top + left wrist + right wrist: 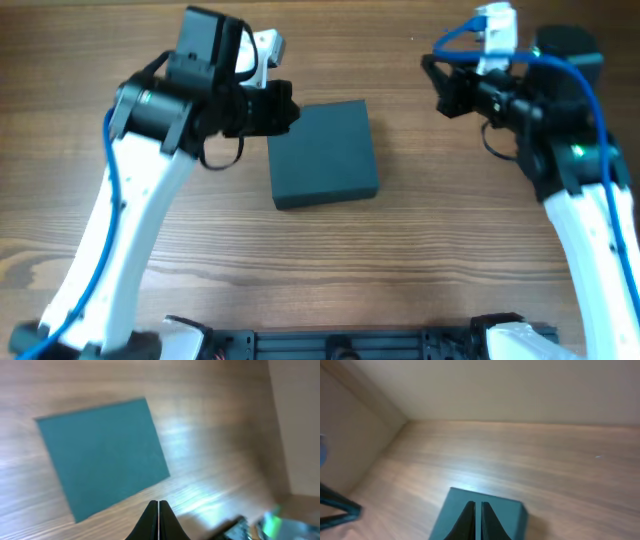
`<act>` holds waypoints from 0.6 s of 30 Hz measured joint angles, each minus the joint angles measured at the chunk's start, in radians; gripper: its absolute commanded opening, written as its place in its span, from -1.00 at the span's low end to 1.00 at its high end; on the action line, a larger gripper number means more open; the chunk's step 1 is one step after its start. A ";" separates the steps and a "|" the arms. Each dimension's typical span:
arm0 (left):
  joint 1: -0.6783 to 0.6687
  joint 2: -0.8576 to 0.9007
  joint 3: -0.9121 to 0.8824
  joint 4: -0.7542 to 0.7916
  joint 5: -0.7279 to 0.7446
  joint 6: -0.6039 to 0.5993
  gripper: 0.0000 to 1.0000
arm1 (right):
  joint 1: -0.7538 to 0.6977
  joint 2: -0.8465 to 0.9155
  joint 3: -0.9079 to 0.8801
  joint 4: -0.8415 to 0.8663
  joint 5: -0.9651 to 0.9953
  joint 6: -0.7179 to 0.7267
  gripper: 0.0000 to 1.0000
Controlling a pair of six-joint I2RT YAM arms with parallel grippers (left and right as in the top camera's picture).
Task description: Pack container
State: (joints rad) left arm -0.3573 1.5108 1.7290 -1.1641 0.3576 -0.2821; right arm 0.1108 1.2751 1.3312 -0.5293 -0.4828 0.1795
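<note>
A dark teal-grey container (323, 153) sits closed near the middle of the wooden table (450, 250). The left gripper (158, 520) hangs over the container's left side and the right gripper (475, 520) nearer the far right corner, both pinched together and empty. With no loose items visible, the step is probably handling the lid, so a fingertip must meet the flap's edge.

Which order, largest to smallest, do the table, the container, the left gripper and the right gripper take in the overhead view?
1. table, by far the largest.
2. container.
3. left gripper and right gripper: they look about alike, and both sit above the table, nearer the camera, so they are not ranked against each other.
</note>
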 measured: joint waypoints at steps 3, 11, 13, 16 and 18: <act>-0.012 -0.037 0.000 -0.004 -0.078 -0.009 -0.69 | 0.000 -0.017 0.001 -0.070 0.038 -0.018 -0.91; 0.018 -0.041 0.000 -0.073 -0.390 -0.084 0.07 | -0.018 0.012 0.000 -0.258 0.223 -0.029 -0.88; 0.071 -0.041 0.000 -0.089 -0.433 -0.096 0.35 | -0.045 0.014 0.000 -0.288 0.254 -0.029 -0.85; 0.170 -0.041 0.000 -0.130 -0.468 -0.105 0.99 | -0.087 0.014 0.000 -0.306 0.283 -0.035 -0.57; 0.227 -0.041 0.000 -0.153 -0.481 -0.111 0.99 | -0.105 0.014 0.000 -0.310 0.291 -0.045 -0.32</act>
State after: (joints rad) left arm -0.1307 1.4700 1.7290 -1.3170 -0.1238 -0.3935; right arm 0.0063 1.2888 1.3315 -0.8394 -0.1921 0.1349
